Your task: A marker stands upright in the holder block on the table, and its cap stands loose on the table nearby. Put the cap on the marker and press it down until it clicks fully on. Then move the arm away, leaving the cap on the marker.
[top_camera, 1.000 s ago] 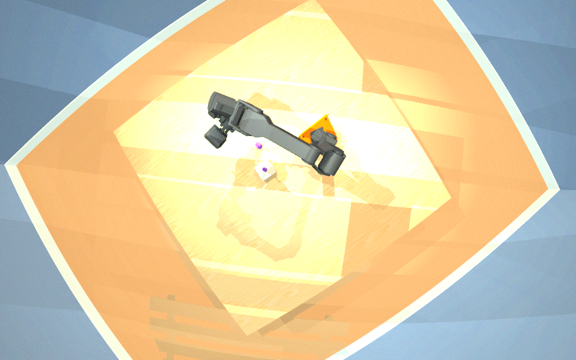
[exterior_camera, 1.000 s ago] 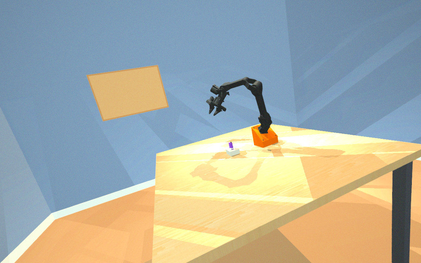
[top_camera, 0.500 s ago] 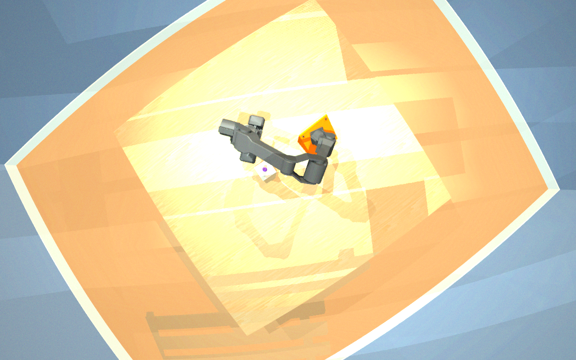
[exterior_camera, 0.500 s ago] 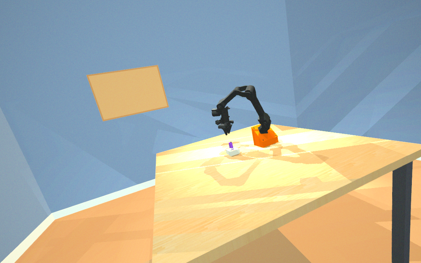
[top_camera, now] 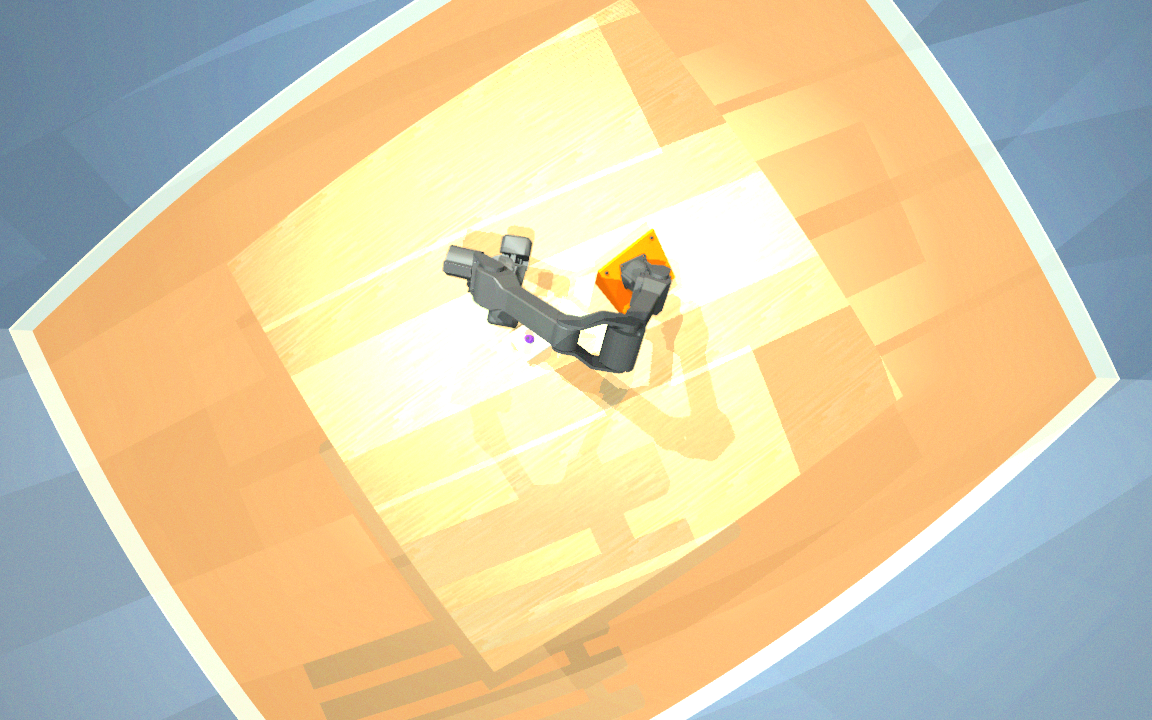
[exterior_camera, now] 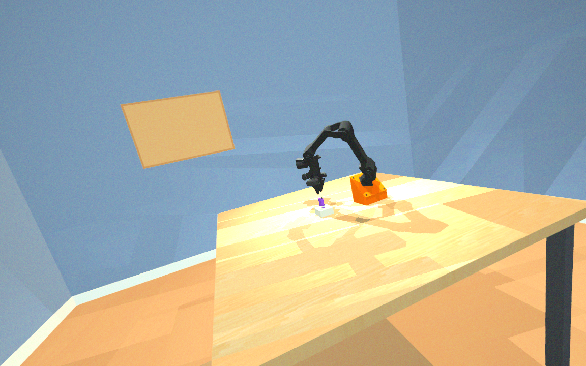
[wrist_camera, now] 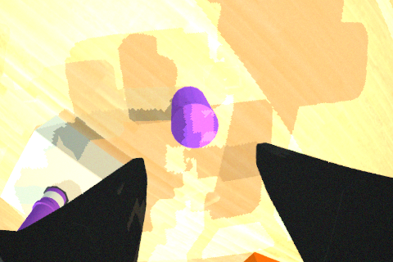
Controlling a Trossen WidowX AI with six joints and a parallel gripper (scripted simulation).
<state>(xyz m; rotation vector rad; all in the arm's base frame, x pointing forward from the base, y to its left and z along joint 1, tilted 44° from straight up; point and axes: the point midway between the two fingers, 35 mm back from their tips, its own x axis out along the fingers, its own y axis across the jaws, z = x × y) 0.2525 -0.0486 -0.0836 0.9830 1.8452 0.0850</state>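
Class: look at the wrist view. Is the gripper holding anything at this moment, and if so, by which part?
Nothing is held. The gripper is open, and the cap stands on the table beyond its fingertips, untouched.

Dark grey jointed arm (exterior_camera: 345,136), orange base (exterior_camera: 368,190).

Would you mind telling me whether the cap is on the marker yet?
Not yet. In the wrist view the purple cap stands alone on the table, apart from the marker, between and beyond the open gripper fingers.
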